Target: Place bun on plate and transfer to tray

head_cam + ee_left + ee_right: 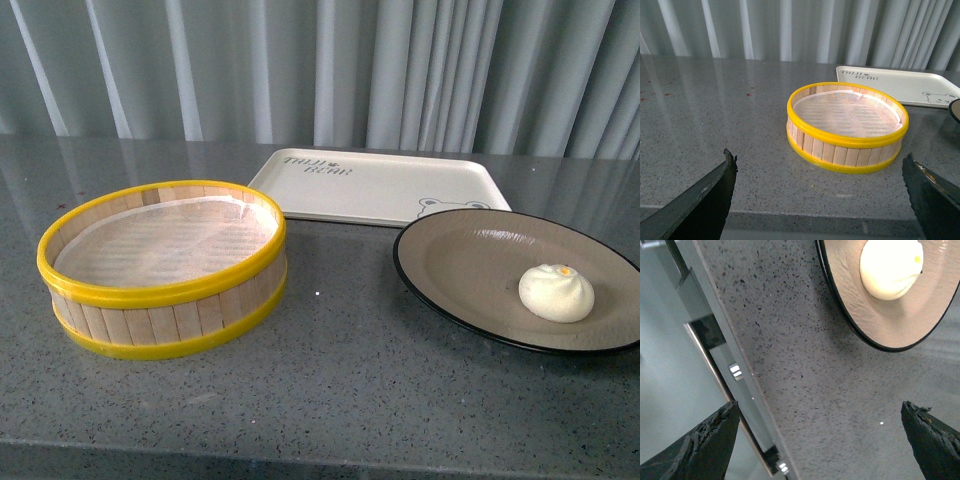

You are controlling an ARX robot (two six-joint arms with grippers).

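Observation:
The white bun (556,292) with its orange-yellow dot lies on the taupe-brown, black-rimmed plate (460,262) at the right of the table. The cream-white tray (370,190) with the bear face lies behind the plate. Neither arm shows in the front view. My right gripper (820,412) is open and empty over the table's front edge, with the bun (890,267) and plate (875,325) a short way ahead of it. My left gripper (817,165) is open and empty near the front edge, short of the steamer basket; the tray (900,85) lies beyond.
A yellow-rimmed wooden steamer basket (165,270) with a white liner stands at the left, also in the left wrist view (847,127). The grey speckled table (330,380) ends at a front edge. Pleated grey curtains hang behind.

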